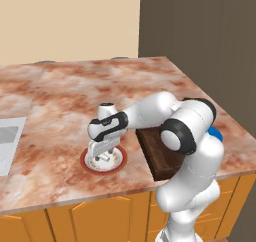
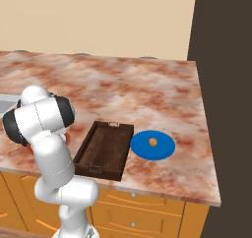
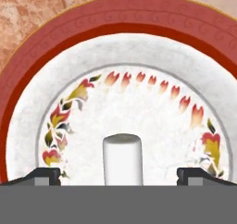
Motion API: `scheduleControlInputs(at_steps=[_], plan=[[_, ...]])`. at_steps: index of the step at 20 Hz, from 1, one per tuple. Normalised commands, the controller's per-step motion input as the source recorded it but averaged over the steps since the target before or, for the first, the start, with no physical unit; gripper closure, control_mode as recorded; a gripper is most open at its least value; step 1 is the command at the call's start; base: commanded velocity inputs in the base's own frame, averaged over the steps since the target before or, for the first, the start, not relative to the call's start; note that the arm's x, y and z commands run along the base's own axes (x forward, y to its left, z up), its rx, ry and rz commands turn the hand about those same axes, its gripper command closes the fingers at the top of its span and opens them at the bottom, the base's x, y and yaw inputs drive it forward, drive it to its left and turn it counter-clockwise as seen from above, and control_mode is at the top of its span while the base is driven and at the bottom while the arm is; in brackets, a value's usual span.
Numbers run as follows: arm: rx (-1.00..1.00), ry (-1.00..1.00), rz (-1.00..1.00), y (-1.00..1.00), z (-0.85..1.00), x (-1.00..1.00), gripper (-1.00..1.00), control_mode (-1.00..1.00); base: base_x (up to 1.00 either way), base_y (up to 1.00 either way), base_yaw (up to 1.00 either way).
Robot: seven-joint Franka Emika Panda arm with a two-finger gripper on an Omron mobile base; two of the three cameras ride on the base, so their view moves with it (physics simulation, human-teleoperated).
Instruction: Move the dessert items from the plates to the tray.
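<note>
Gripper is down over the white plate with the red-brown rim, near the front edge of the marble desk. Jaws are wide apart, holding nothing. In the hand view the white marshmallow cylinder lies on its side in the middle of that plate, between the two fingertips, with clear plate showing on either side of it; neither tip touches it. A ring of red and yellow leaf pattern runs around the plate's centre.

Dark brown wooden tray sits on the desk just beside the white plate on its right, long axis running front to back, metal handles at the ends, nothing inside. In the left base view the arm's elbow covers part of the tray.

Blue plate sits just beside the tray on the far side from the arm, a narrow gap between them. Golden-brown ball rests at its centre.
</note>
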Motion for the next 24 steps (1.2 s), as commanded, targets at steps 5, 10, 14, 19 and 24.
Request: scheduleControlInputs(at_steps=[5,10,14,19,24], plan=[[0.00,0.06,0.00,0.00,-0.18,0.01,-1.00,-1.00,0.00,0.00,0.00],[0.00,0.04,0.00,0.00,-0.08,0.00,1.00,-1.00,0.00,0.00,0.00],[0.00,0.00,0.00,0.00,0.00,0.00,1.00,-1.00,0.00,0.00,0.00],[0.00,0.00,0.00,0.00,0.00,0.00,1.00,-1.00,0.00,0.00,0.00],[0.00,0.00,0.00,0.00,0.08,0.00,1.00,-1.00,0.00,0.00,0.00]])
